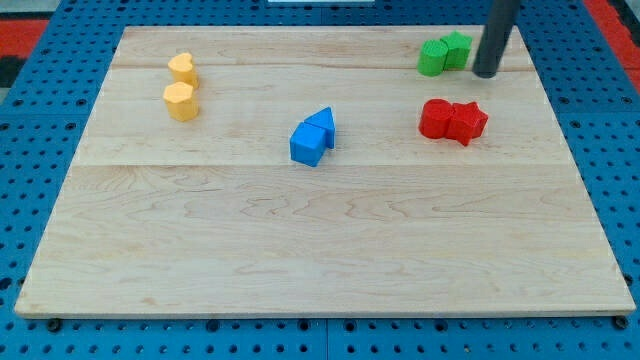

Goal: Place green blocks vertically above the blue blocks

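The two green blocks sit far back on the right side of the surface, touching each other: the left green block (432,57), of a rounded, uneven shape I cannot name, and the right green block (458,48), which looks faceted and stands a shade farther back. Just to their right the dark rod comes down from the top edge, and my tip (485,74) rests on the wood just beside the right green block, so close that I cannot tell whether it touches. The arm carries no claw at all, only this straight rod, so nothing is held or clamped.

The two blue blocks lie near the middle of the surface, well apart from the green pair, to its left and nearer. They touch too: a blue cube (309,145) in front and a blue triangular block (321,123) just behind it to the right.

Nearer than the green pair, on the right, two red blocks press together: a rounded red block (436,118) and a red star-like block (466,122).

Far over on the left, a yellow heart-shaped block (182,68) stands just behind a yellow hexagonal block (180,101), the two nearly touching.

The wooden surface (320,250) rests on a blue pegboard (30,120) dotted with holes.
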Action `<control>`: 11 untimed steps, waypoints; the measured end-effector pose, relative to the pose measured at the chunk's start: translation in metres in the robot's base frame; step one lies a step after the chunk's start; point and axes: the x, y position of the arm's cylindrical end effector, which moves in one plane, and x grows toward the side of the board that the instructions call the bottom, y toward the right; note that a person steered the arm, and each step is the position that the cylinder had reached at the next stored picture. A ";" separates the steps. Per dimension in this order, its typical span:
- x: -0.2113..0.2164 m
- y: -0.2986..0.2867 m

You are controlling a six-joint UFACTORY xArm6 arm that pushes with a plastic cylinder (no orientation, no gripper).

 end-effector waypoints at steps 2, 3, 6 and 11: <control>-0.037 0.036; -0.038 0.036; -0.058 -0.004; -0.016 -0.185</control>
